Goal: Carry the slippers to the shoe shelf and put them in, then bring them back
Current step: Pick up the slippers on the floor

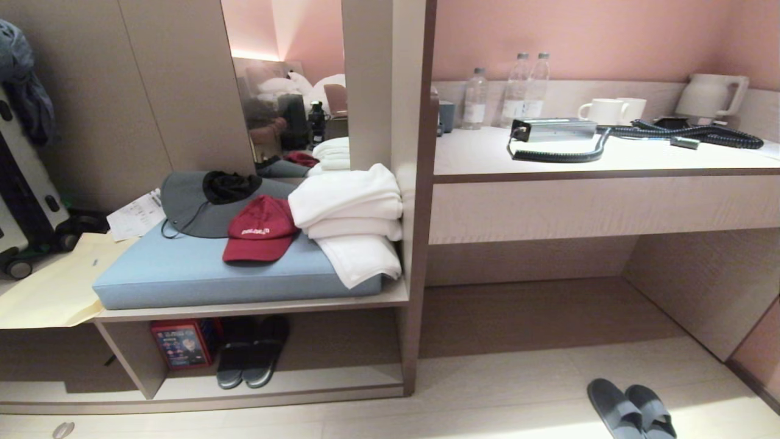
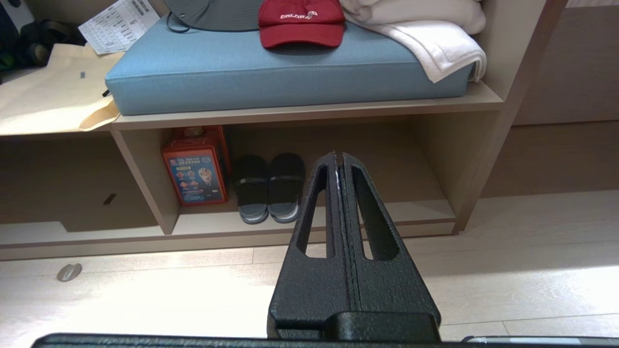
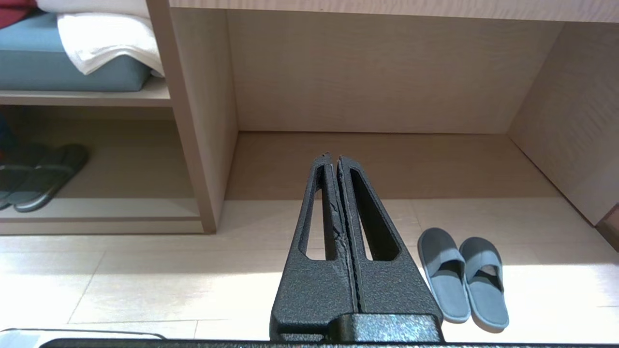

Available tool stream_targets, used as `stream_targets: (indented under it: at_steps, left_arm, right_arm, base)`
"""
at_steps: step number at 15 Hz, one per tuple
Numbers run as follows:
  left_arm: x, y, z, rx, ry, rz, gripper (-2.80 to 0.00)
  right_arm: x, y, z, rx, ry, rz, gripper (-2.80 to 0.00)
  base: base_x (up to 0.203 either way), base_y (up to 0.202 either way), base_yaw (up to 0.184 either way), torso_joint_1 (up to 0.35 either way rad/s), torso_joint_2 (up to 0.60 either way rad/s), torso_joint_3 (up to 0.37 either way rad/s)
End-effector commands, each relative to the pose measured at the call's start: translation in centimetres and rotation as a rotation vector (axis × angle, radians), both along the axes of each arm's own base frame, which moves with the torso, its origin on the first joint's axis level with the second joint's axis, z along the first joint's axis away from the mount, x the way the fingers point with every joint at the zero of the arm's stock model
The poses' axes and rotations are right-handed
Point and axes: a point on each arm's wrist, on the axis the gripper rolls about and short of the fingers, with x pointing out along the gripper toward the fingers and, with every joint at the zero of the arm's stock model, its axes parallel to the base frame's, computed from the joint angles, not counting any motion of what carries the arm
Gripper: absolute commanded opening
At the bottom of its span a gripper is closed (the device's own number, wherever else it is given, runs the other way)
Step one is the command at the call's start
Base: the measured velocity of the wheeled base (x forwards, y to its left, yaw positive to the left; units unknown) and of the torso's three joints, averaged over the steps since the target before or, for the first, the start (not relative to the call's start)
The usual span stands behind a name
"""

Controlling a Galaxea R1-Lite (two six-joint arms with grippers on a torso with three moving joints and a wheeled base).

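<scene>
Pale wood floor [image 3: 145, 285], slippers [image 3: 463, 275] just beside clenched right claw [image 3: 333, 157], left claw [image 2: 337, 154] clenched.

soft cloth slippers [image 3: 463, 275] on smooth pale wood floor [image 3: 145, 275]; matt grainy shelf [image 2: 314, 223].

I count, on the blue cushion [image 1: 183, 268]: a red cap [image 1: 259, 235], a grey sun hat [image 1: 198, 204] and folded white towels [image 1: 347, 213]. Below I see a dark pair of slides [image 1: 251, 360] beside a red box [image 1: 181, 342]. On the desk [image 1: 609, 160] I note three water bottles [image 1: 515, 91], two mugs [image 1: 609, 111], a kettle [image 1: 710, 96] and a coiled cable [image 1: 701, 134]. A suitcase [image 1: 21, 201] stands far left.
</scene>
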Motion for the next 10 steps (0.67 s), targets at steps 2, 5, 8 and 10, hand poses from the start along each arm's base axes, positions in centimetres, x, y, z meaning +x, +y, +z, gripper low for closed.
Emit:
stream_targets:
  at_steps: [2, 5, 8, 10]
  left_arm:
    - [0.00, 0.00, 0.00, 0.000, 0.000, 0.000, -2.80]
    - [0.00, 0.00, 0.00, 0.000, 0.000, 0.000, -2.80]
    - [-0.01, 0.00, 0.04, 0.002, -0.001, 0.000, -2.80]
    - [0.00, 0.00, 0.00, 0.000, 0.000, 0.000, -2.80]
  right_arm:
    - [-0.01, 0.00, -0.01, -0.001, -0.001, 0.000, -2.80]
    - [-0.01, 0.00, -0.01, 0.000, -0.001, 0.002, -2.80]
    - [-0.01, 0.00, -0.01, 0.000, -0.001, 0.002, -2.80]
    - [-0.01, 0.01, 0.01, -0.006, -0.003, 0.005, -2.80]
  base:
    - [0.000, 0.000, 0.000, 0.000, 0.00, 0.000]
    - [-0.001, -0.092, -0.002, 0.000, 0.00, 0.000]
    - [0.000, -0.197, 0.002, 0.004, 0.00, 0.004]
    - [0.000, -0.195, 0.003, 0.002, 0.00, 0.002]
